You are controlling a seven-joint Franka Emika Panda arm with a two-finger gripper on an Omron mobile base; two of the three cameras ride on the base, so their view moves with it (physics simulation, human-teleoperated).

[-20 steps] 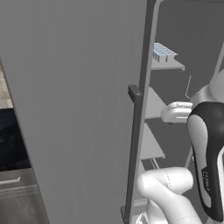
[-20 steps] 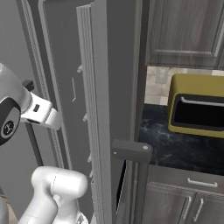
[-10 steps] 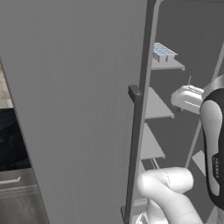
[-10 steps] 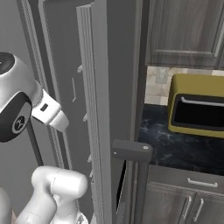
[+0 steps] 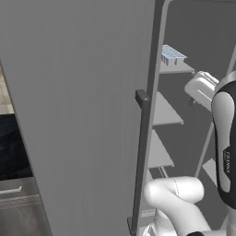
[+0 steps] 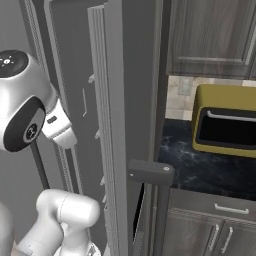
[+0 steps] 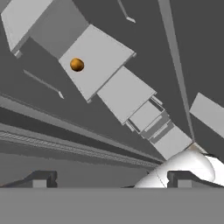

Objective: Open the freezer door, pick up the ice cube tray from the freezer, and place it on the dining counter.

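Note:
The freezer door (image 5: 78, 106) stands swung wide open, its dark vertical bar handle (image 5: 142, 156) facing me; the right base view shows its edge (image 6: 107, 125). Inside the freezer (image 5: 191, 138), the pale blue-white ice cube tray (image 5: 173, 54) lies on the top shelf. The white hand (image 5: 201, 87) of my arm hangs in front of the freezer, below and to the right of the tray and not touching it. In the hand view my gripper (image 7: 111, 181) is open with nothing between its fingertips, looking down over light grey shelves. The dining counter is out of view.
Lower shelves (image 5: 165, 110) step down beneath the tray. A small orange ball (image 7: 77, 64) lies on one shelf. Right of the freezer, a yellow countertop oven (image 6: 225, 125) sits on a black marble counter (image 6: 195, 172), with grey cabinets (image 6: 210, 35) above it.
My arm has lifted, and the hand has gone up in front of the freezer, closer to the tray's shelf. The door and the tray have not moved.

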